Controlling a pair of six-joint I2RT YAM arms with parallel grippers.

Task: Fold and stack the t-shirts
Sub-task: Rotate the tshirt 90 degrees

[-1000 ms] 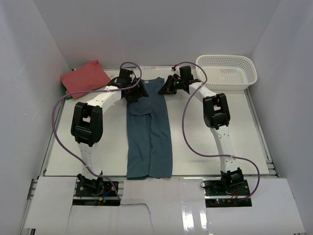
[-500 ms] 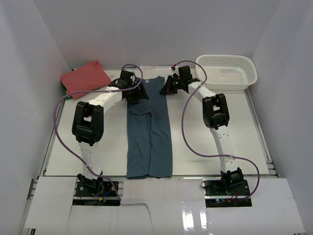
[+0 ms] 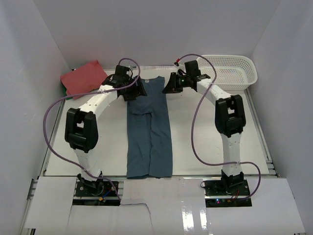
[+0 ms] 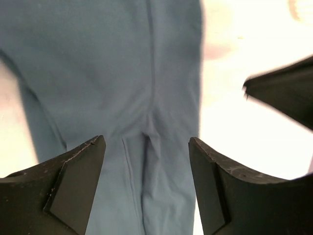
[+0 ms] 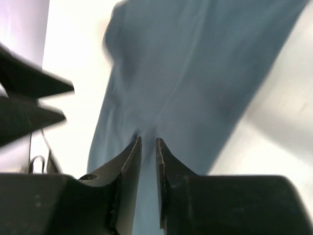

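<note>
Left pincer (image 3: 136, 91) hangs with its jaws wide apart and nothing between them, over the upper-left corner of the blue tee (image 3: 149, 132). The right pincer (image 3: 170, 87) sits at the tee's upper-right corner; its wrist view shows the fingers parted by only a narrow slit, with no cloth pinched in it.

The blue tee lies flat on the table (image 3: 210, 147) in the middle of the top view. It is a long narrow strip with both sides already folded in toward a centre seam. Its long axis runs straight from the bottom of the frame to the top, and the far end lies between the two pincers. The neck label can be made out at the far edge, so the far end is the collar.

The red tee (image 3: 84, 78) lies folded at upper left, well apart from the blue one. The basket (image 3: 230, 72) stands at upper right.

The lengthwise fold looks done, and the crosswise fold seems to be in hand. The next move likely calls for both pincers to leave the two far corners and move down the frame toward the near end. They would leave the far edge where it lies and keep the strip square.
</note>
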